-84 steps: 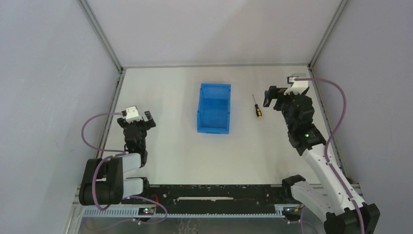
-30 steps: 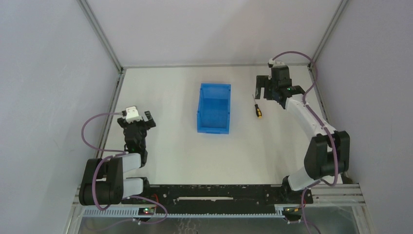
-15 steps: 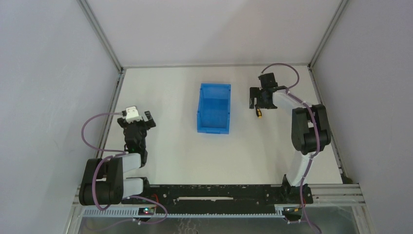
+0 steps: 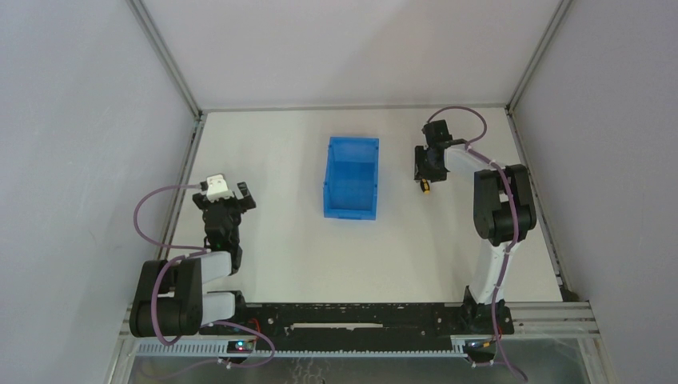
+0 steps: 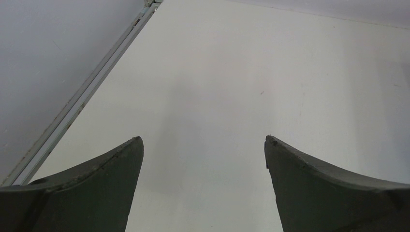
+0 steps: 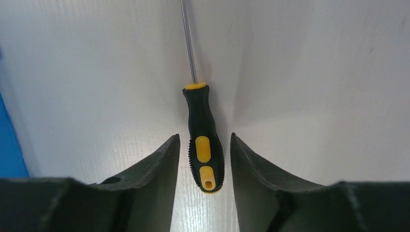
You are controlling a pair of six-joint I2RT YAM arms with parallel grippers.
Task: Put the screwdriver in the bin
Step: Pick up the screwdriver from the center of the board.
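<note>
The screwdriver [image 6: 200,113], black handle with yellow inserts and a thin metal shaft, lies flat on the white table right of the bin [image 4: 352,144]. In the top view only its handle end [image 4: 426,189] shows below the right gripper [image 4: 423,170]. That gripper [image 6: 205,137] is down at the table with a finger on each side of the handle. A narrow gap still shows on both sides, so the jaws stand narrowly open around it. The blue bin stands upright mid-table with nothing visible inside. My left gripper [image 4: 238,194] rests open far to the left, holding nothing [image 5: 203,140].
A sliver of the bin's blue wall [image 6: 7,145] shows at the left edge of the right wrist view. Grey enclosure walls and metal corner rails [image 4: 194,120] bound the table. The right arm reaches far back, its cable [image 4: 472,120] looping above it.
The right arm swung in from the right and came down over the screwdriver. Its jaws have narrowed from wide open to closely flanking the handle. Left arm and bin are unmoved.
</note>
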